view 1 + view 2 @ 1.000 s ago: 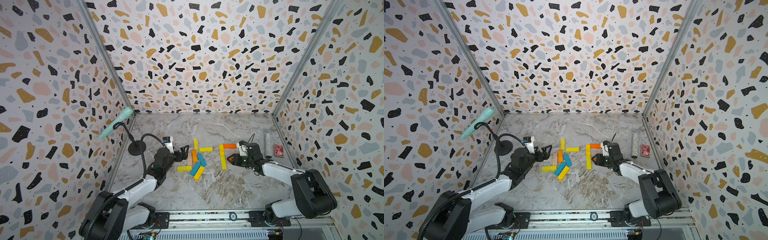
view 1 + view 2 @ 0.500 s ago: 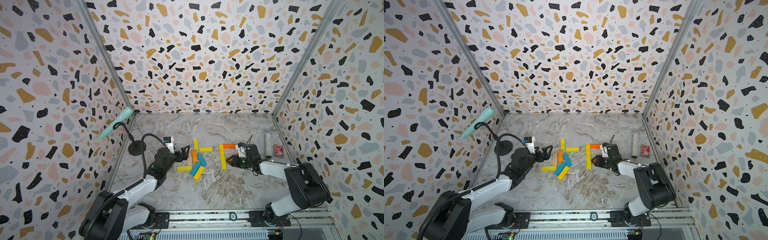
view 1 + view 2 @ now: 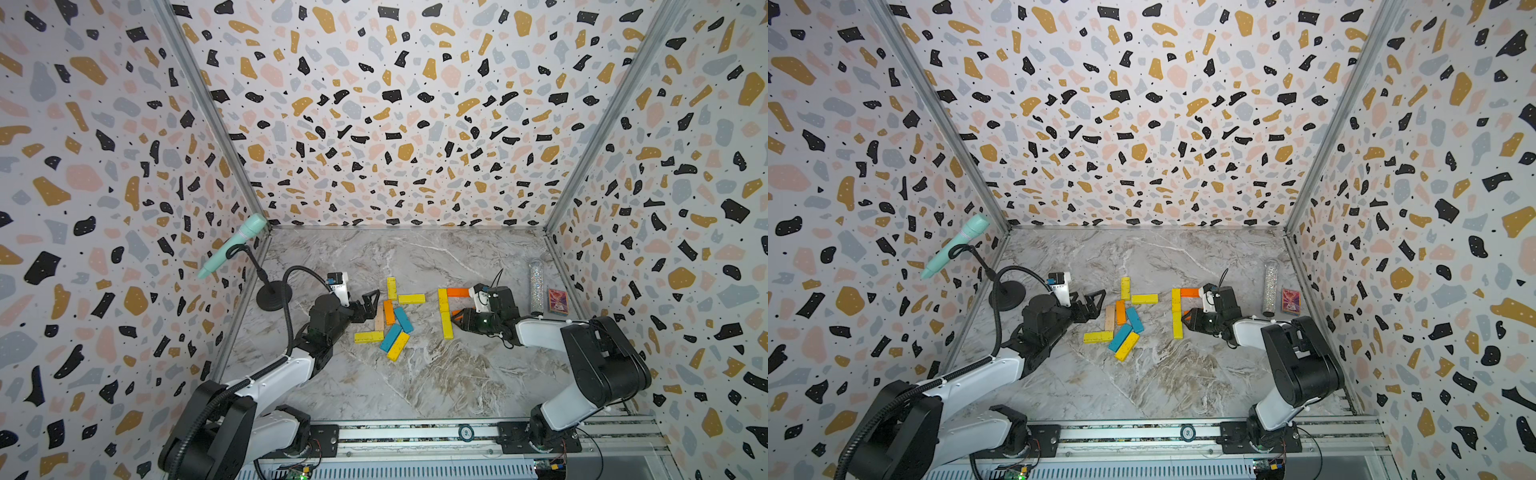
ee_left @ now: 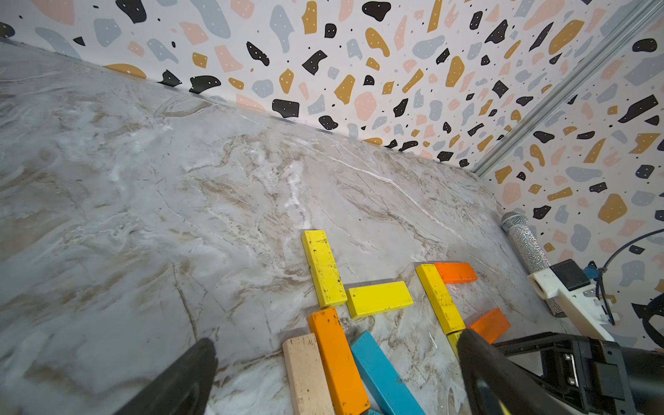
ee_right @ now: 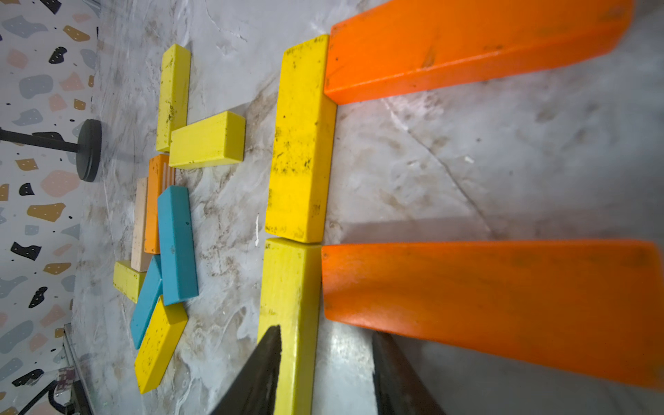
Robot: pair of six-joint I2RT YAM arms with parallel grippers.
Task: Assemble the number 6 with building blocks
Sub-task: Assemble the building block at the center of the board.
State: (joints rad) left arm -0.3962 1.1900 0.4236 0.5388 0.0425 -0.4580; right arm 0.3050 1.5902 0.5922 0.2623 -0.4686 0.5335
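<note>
Left gripper (image 3: 374, 304) wide apart at nine o'clock of building blocks (image 3: 403, 320), right gripper (image 3: 456, 319) half apart, empty, at their three o'clock

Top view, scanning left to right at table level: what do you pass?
Mint microphone → black stand base → left claw → teal blocks → yellow stem of the 6 → right claw → glittery microphone → red card box.

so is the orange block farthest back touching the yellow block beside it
Touching. The right wrist view shows the orange block with its end butted against the side of the upper yellow block, with no gap between them.
</note>
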